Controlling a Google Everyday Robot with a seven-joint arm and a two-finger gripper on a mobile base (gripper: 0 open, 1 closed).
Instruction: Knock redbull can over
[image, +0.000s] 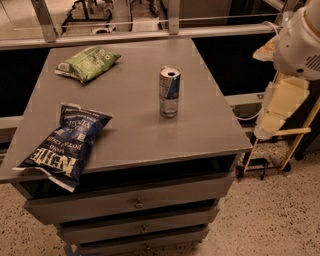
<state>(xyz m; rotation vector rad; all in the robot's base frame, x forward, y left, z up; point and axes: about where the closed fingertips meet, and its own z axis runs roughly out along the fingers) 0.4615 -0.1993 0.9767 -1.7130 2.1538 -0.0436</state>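
Observation:
The redbull can (169, 92) stands upright on the grey table top (210, 130), right of its middle. It is slim, silver and blue, with a shiny top and an open pull-tab hole. My arm's white and cream parts hang off the table's right side. My gripper (278, 110) is at the lower end of that arm, well to the right of the can, beyond the table's edge and not touching anything on the table.
A green chip bag (88, 63) lies at the back left of the table. A dark blue chip bag (65, 145) lies at the front left, overhanging the edge. Drawers (137, 202) sit below the top. A yellow-framed cart (280, 150) stands on the floor at the right.

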